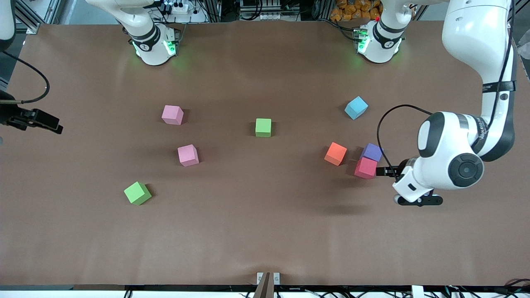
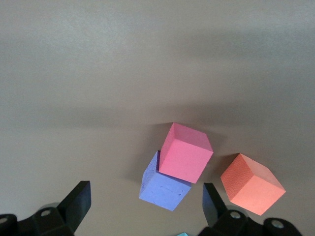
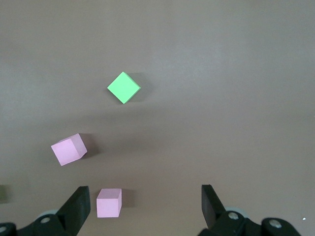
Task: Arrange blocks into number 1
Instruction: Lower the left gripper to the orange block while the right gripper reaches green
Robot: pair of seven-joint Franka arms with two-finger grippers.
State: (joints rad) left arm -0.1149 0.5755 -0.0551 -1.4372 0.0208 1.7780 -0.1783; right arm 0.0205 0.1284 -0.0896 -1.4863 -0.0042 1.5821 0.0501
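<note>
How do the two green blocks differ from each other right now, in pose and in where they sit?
The green foam cube by the table's middle sits square to the front camera; the green foam cube toward the right arm's end is turned at an angle. The middle one is farther from the front camera; the turned one is the nearest block of all. Both match in colour and size, stand alone, touching nothing.

Robotics lab bench. Brown paper-covered table (image 1: 265, 231), two white arm bases (image 1: 153, 45) bolted along one edge with green status lights, aluminium framing, a power strip (image 1: 178, 7) and loose cables at the rim; coloured foam blocks (image 1: 263, 127) scattered as test pieces
</note>
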